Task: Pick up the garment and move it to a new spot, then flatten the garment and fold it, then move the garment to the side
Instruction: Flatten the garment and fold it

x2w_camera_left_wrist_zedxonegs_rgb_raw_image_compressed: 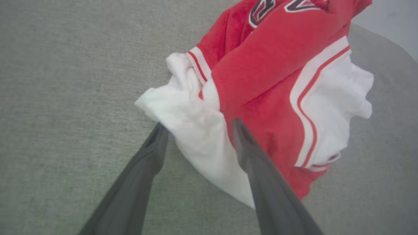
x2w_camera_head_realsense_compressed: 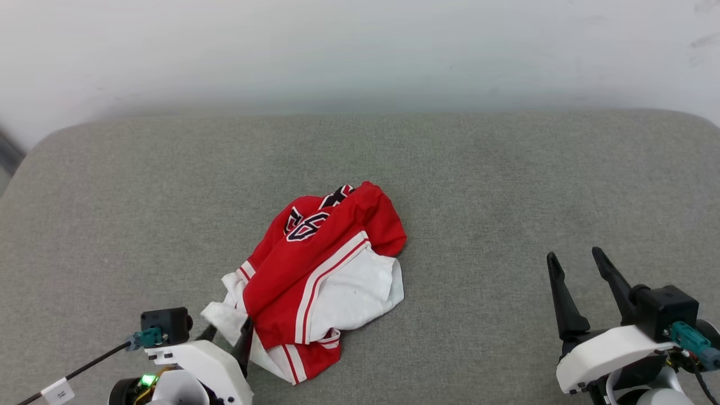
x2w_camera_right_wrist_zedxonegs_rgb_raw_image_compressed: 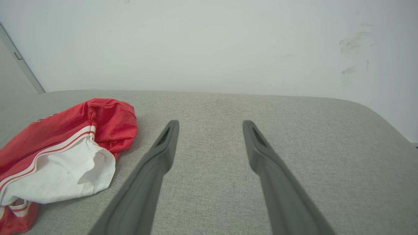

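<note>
The garment (x2w_camera_head_realsense_compressed: 332, 247) is a red jersey with white panels, striped trim and black lettering. It lies crumpled on the grey fabric surface (x2w_camera_head_realsense_compressed: 478, 169), left of centre. My left gripper (x2w_camera_head_realsense_compressed: 228, 334) is at the garment's near left corner. In the left wrist view that gripper (x2w_camera_left_wrist_zedxonegs_rgb_raw_image_compressed: 199, 125) is open, its fingers astride a white fold of the garment (x2w_camera_left_wrist_zedxonegs_rgb_raw_image_compressed: 277, 75) without pinching it. My right gripper (x2w_camera_head_realsense_compressed: 575, 254) hovers open over bare surface at the lower right, well apart from the cloth. Its wrist view shows the same gripper (x2w_camera_right_wrist_zedxonegs_rgb_raw_image_compressed: 210, 124) with nothing between its fingers and the garment (x2w_camera_right_wrist_zedxonegs_rgb_raw_image_compressed: 65, 143) off to the left.
The padded grey surface has rounded far corners and ends at a pale wall (x2w_camera_head_realsense_compressed: 360, 50) behind. A door frame edge (x2w_camera_right_wrist_zedxonegs_rgb_raw_image_compressed: 19, 62) stands at the far left of the right wrist view. Bare surface stretches right of the garment and behind it.
</note>
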You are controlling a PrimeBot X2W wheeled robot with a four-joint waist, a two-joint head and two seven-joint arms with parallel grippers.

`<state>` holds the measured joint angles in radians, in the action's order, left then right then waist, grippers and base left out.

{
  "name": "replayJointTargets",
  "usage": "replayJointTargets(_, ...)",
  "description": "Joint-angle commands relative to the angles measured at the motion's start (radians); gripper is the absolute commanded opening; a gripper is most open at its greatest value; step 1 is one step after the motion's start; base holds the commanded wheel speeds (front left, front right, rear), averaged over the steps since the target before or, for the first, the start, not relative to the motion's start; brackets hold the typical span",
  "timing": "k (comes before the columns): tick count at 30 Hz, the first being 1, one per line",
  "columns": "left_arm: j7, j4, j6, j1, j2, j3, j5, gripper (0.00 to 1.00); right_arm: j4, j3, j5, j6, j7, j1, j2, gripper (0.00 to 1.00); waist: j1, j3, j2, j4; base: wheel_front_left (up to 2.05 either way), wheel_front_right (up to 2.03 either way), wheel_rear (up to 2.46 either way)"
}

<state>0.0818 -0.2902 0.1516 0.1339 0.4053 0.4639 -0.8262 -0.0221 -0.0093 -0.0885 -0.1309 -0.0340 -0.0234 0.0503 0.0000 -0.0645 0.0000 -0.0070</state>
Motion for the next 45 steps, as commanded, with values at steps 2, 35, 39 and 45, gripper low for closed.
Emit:
replayJointTargets(2, -0.073, 0.013, 0.015, 0.019, -0.004, -0.01, 0.039, 1.0, 0.001, 0.0, -0.002, 0.0, 0.007, 0.014, 0.0, 1.0, 0.0, 0.02, 0.0, 0.001, 0.0, 0.0, 0.0)
replayJointTargets(35, -0.343, 0.201, 0.063, 0.156, -0.06, 0.081, 0.356, 1.0, -0.231, 0.212, -0.143, 0.0, 0.579, -0.222, 0.063, 1.0, 0.0, -0.082, 0.0, 0.212, 0.0, 0.0, 0.0)
replayJointTargets(39, -0.346, 0.189, 0.05, 0.182, -0.078, 0.084, 0.362, 1.0, -0.271, 0.286, -0.192, 0.0, 0.638, -0.282, 0.077, 1.0, 0.0, -0.118, 0.0, 0.239, 0.0, 0.0, 0.0)
replayJointTargets(45, -0.348, 0.17, 0.033, 0.198, -0.097, 0.075, 0.369, 1.0, -0.381, 0.37, -0.252, 0.0, 0.669, -0.329, 0.086, 1.0, 0.0, -0.151, 0.0, 0.252, 0.0, 0.0, 0.0)
